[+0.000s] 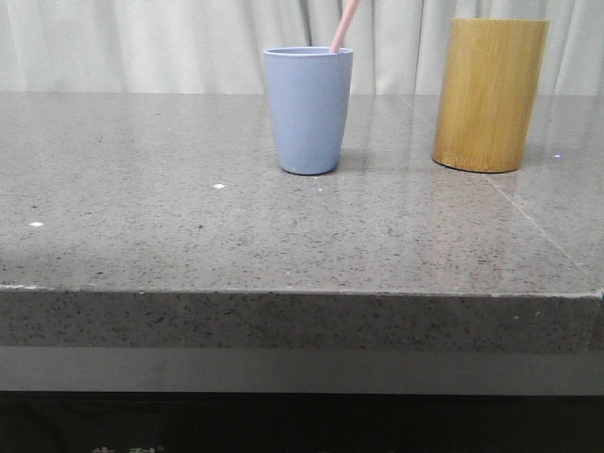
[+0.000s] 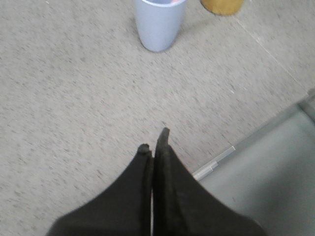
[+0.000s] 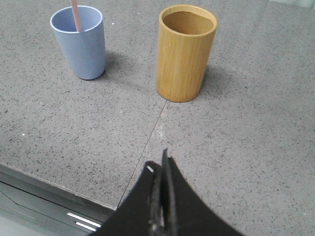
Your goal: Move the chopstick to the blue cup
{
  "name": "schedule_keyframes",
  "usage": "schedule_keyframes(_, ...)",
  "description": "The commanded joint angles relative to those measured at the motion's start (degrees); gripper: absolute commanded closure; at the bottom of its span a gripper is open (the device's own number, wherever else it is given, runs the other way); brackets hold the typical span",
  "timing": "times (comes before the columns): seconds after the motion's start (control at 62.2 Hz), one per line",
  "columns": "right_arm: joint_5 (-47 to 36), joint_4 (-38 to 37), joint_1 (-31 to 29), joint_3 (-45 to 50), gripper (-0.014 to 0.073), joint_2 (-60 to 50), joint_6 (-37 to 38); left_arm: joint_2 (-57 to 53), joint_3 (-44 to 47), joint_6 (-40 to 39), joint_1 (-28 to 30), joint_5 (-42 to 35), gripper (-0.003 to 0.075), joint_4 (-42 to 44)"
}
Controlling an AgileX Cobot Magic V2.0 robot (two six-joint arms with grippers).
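Step in hand: transfer judged complete; good practice now is keeping both arms back near the bench [image 1: 142,245] edge, clear of the cups.
Chopstick [image 3: 75,14]: stands inside the blue cup [image 1: 308,109], leaning on its rim.
Bamboo cylinder [image 3: 186,51]: beside the cup, apart.
Left gripper [image 2: 153,143]: fingers pressed together, empty, well apart from the cup.
Right gripper [image 3: 160,164]: fingers closed, empty, well apart.

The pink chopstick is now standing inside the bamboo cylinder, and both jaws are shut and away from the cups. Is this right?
Not quite. The chopstick stands in the blue cup, not in the bamboo cylinder, which the right wrist view shows holding nothing. The rest holds: both pairs of jaws are shut, away from the cups.
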Motion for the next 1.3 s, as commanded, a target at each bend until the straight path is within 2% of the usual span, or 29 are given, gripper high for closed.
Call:
schedule_keyframes(0.0, -3.9, -0.8, -0.4, -1.3, 0.0662, 0.1, 0.0, -4.0, 3.2, 0.1, 3.0, -11.6, 0.0739, 1.7)
schedule_keyframes(0.113, -3.9, -0.8, -0.4, -1.3, 0.0662, 0.1, 0.0, -11.2, 13.2, 0.1, 9.7, -24.1, 0.0739, 0.9)
schedule_keyframes(0.289, -3.9, -0.8, -0.4, -1.3, 0.0662, 0.1, 0.0, -25.6, 31.4, 0.1, 17.3, -41.3, 0.0739, 0.9)
schedule_keyframes(0.418, -3.9, -0.8, -0.4, -1.3, 0.0662, 0.1, 0.0, -35.9, 42.9, 0.1, 21.0, -47.7, 0.0739, 0.9)
schedule_keyframes(0.708, -3.9, -0.8, -0.4, -1.3, 0.0662, 0.1, 0.0, -52.8, 59.0, 0.1, 27.6, -51.0, 0.0739, -1.2)
schedule_keyframes(0.868, -3.9, -0.8, -0.4, -1.3, 0.0662, 0.1, 0.0, -53.7, 64.7, 0.1, 28.5, -56.7, 0.0739, -3.2)
schedule_keyframes(0.917, -3.9, -0.8, -0.4, -1.3, 0.0662, 0.1, 0.0, -53.7, 64.5, 0.1, 28.5, -54.3, 0.0739, -3.2)
schedule_keyframes(1.287, -4.0, -0.8, -0.4, -1.3, 0.0662, 0.1, 0.0, -53.6, 64.6, -0.1, 28.6, -55.2, 0.0739, -4.7)
